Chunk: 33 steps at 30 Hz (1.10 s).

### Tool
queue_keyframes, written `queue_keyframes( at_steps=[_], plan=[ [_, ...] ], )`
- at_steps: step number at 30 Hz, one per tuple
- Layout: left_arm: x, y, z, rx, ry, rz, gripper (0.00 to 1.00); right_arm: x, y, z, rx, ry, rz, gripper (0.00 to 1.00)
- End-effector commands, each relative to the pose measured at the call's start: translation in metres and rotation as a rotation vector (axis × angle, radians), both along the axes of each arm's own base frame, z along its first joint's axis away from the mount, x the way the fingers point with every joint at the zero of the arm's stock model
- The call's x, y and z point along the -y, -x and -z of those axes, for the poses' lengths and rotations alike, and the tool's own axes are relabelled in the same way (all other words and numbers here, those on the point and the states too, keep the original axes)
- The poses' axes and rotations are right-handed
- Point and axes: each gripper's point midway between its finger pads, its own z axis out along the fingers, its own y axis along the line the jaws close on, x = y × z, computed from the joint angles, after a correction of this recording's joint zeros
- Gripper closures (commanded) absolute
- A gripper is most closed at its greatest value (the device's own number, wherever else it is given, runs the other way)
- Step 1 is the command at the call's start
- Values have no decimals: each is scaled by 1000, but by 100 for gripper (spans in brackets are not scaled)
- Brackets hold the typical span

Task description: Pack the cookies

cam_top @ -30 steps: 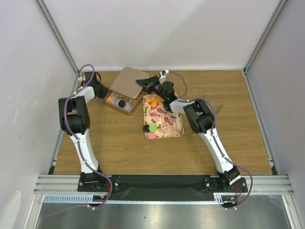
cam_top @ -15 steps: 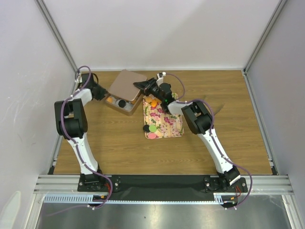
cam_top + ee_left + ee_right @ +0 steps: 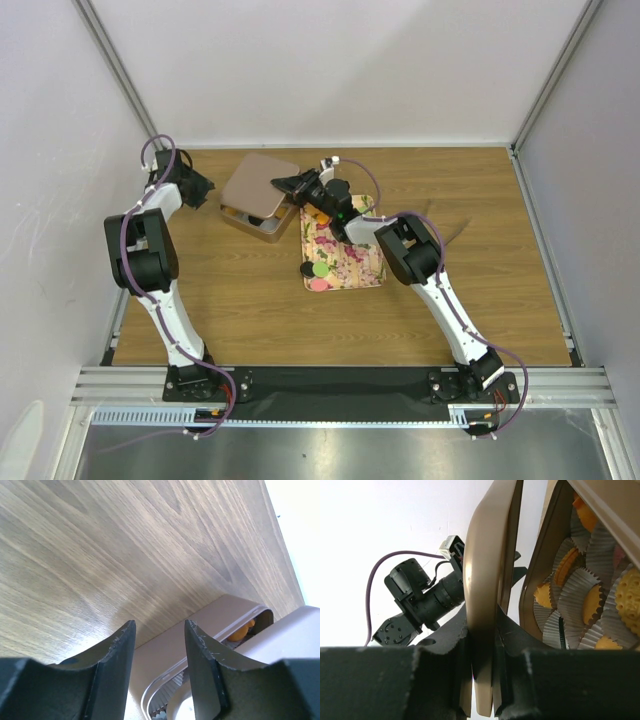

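One hand (image 3: 483,647), right, tight on lid (image 3: 487,555)

Floral pink tray (image 3: 356,262) carries green, pink, black cookies (image 3: 321,270); tan lid (image 3: 258,185), wood-grain table (image 3: 480,285).

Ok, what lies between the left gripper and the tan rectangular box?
Only bare wooden table. In the left wrist view the left gripper stands open short of the tan rectangular box, nothing in the gap; the top external view agrees.

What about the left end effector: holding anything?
No: the left end effector has its fingers apart, nothing between them, only table and box beyond.
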Motion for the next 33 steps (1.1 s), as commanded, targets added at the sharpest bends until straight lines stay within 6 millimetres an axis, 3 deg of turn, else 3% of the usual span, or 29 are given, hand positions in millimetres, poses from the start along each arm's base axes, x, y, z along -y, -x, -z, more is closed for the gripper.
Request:
queue_keyframes(
  at_steps=[1, 13, 33],
  plan=[
    [1, -16, -42, 104, 8, 6, 50, -3, -1, -16, 48, -21, 28, 98],
    [17, -39, -46, 156, 28, 111, 35, -7, 3, -5, 28, -8, 20, 98],
    [44, -54, -41, 144, 18, 202, 29, -9, 11, -5, 8, -16, -4, 94]
  ],
)
